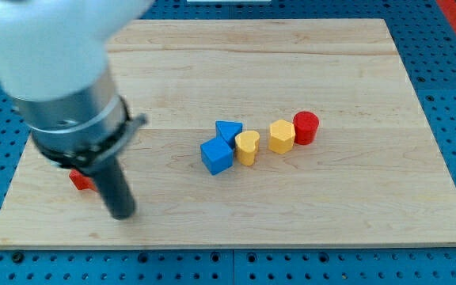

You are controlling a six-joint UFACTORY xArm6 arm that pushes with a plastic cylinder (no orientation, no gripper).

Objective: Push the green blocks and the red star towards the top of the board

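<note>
A small red block [78, 180] shows only in part at the board's left, mostly hidden behind my arm; I cannot make out its shape. Only a sliver of a green block shows in the view, at my arm's lower edge. My tip [122, 214] rests on the board near the lower left, just right of and below the red block. The big white and grey arm body covers the upper left of the view and hides what lies under it.
A row of blocks lies mid-board: a blue cube [217, 156], a blue triangle [229, 130], a yellow heart [248, 147], a yellow hexagon [282, 136] and a red cylinder [305, 127]. The wooden board [331, 206] sits on a blue perforated table.
</note>
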